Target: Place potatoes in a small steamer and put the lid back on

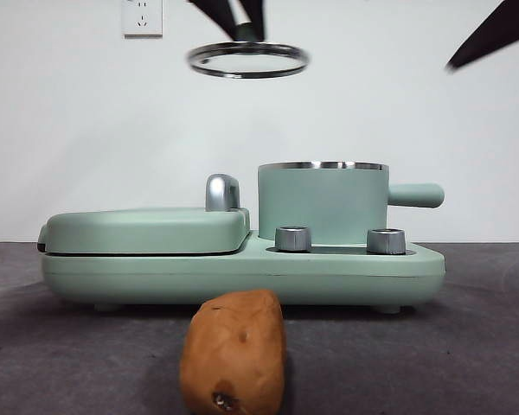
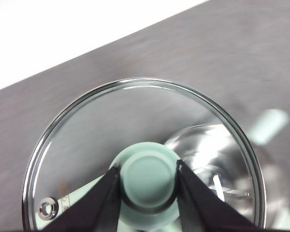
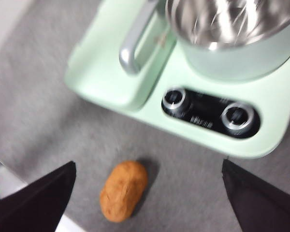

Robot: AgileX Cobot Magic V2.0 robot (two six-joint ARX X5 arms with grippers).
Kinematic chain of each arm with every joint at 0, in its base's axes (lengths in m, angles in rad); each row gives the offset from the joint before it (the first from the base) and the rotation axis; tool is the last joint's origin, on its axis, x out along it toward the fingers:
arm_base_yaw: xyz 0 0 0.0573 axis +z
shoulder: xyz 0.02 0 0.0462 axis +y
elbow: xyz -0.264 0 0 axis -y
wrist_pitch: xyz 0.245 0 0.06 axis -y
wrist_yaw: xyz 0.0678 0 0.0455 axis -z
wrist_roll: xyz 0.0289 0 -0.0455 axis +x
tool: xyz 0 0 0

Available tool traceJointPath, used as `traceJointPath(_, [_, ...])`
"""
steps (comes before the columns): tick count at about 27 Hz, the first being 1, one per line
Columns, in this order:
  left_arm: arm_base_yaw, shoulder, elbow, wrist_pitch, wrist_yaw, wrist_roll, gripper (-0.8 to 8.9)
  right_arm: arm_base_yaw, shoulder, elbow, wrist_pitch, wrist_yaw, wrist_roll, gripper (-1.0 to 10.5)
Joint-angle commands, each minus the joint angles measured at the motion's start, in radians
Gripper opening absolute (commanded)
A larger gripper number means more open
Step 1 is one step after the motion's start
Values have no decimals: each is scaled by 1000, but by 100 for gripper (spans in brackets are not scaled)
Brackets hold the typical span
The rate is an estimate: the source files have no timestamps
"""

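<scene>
The orange-brown potato [image 1: 233,353] lies on the grey table in front of the appliance; it also shows in the right wrist view [image 3: 123,190]. The mint-green steamer pot [image 1: 323,201] stands open on the appliance's right side, its steel inside bare [image 3: 232,21]. My left gripper [image 2: 148,175] is shut on the green knob of the glass lid [image 2: 135,116]. It holds the lid [image 1: 248,60] high in the air, above and left of the pot. My right gripper [image 3: 145,193] is open, high above the table to the right of the potato.
The flat green griddle cover [image 1: 147,229] with a chrome handle [image 1: 222,192] takes the appliance's left half. Two steel dials [image 1: 293,239] sit on the front below the pot. A wall socket [image 1: 142,16] is at the upper left.
</scene>
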Motion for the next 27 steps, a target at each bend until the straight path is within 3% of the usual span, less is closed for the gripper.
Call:
traceJointPath(1, [41,-30,44,-16,-6,3,9,128,108,22,15,75,108,482])
traceJointPath(6, [123,-64,44,-50,-6,-1,9,257,280,27,30,135,197,482])
traceJointPath(11, [194,-88,44,-63,-6,-4,9,340,442,28,68,136,263,482])
traceJointPath(27, [299,-95,44,-84,-6,-19,9,431,752,169,58,168,315,482])
